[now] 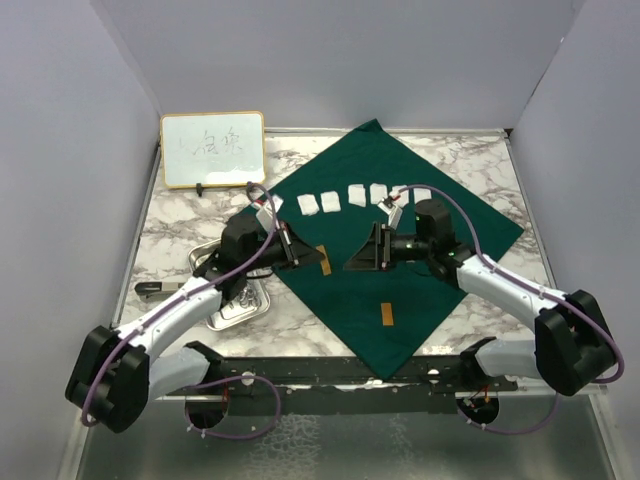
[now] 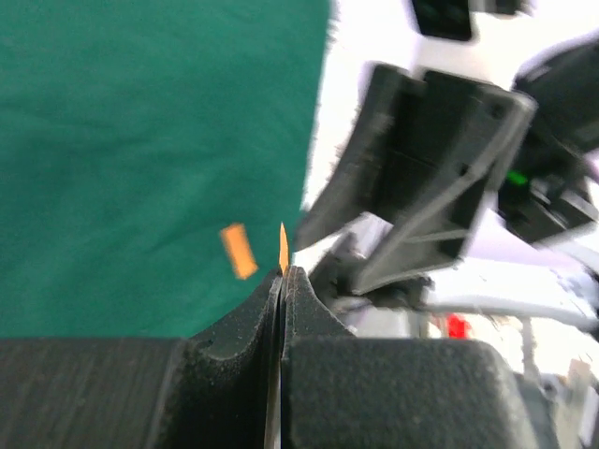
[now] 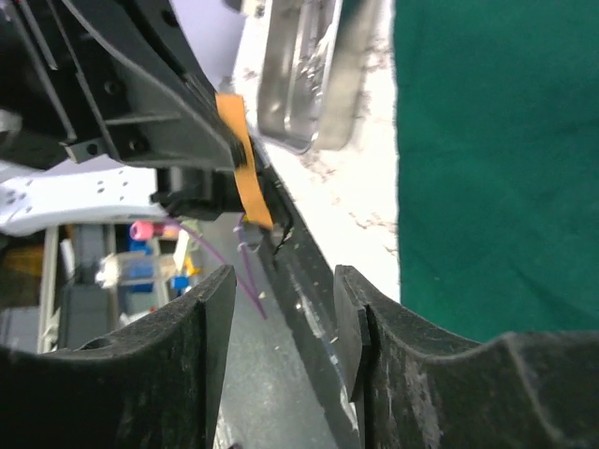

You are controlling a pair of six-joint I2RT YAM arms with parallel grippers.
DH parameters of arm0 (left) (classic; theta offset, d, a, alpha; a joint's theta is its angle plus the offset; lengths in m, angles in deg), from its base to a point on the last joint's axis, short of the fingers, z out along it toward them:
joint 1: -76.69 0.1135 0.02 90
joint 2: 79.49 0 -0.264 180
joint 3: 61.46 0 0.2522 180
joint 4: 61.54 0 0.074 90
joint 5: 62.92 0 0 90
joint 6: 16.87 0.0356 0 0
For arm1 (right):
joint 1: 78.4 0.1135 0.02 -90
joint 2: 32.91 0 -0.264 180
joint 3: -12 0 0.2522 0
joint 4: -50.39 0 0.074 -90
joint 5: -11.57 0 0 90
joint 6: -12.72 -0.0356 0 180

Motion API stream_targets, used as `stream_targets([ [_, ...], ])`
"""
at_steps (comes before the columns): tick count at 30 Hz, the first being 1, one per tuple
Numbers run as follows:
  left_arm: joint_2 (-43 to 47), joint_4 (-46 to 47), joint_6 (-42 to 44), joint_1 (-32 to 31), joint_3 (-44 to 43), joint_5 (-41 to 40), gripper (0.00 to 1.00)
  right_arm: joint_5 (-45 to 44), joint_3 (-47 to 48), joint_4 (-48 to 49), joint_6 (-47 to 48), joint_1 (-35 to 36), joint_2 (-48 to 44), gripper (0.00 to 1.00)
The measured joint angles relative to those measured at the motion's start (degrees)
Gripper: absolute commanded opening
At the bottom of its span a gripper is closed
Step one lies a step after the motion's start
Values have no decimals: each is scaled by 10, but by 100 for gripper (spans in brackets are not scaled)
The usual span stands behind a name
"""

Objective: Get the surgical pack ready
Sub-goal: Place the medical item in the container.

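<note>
1 large dark green fabric drape (image 1: 400, 270) lies in the middle. 1 small steel tray (image 1: 240, 315) is near left and 1 wood-framed whiteboard (image 1: 212, 148) far left. There are 2 thin orange strips (image 1: 387, 313). 5 white gauze squares (image 1: 357, 194) show clearly in the far row; others are partly hidden, so their total is uncertain.

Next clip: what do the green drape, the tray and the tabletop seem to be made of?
Green drape: matte woven cloth, it seems; no glare, soft flat lie. Tray: polished metal, probably steel; mirror-like reflections. Tabletop: white with grey veins, marble look; real stone or printed laminate cannot be told.
</note>
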Motion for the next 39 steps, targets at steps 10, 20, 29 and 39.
stream_targets([
  [10, 16, -493, 203, 42, -180, -279, 0, -117, 53, -177, 127, -1, -16, 49],
  [20, -61, -706, 273, 147, -254, -450, 0, -137, 53, -216, 157, -1, -19, 49],
  [29, -136, -726, 309, 182, -279, -502, 0, -145, 50, -225, 169, -1, -40, 49],
  [39, -256, -719, 327, 189, -318, -582, 0, -147, 32, -225, 179, -1, -49, 49],
])
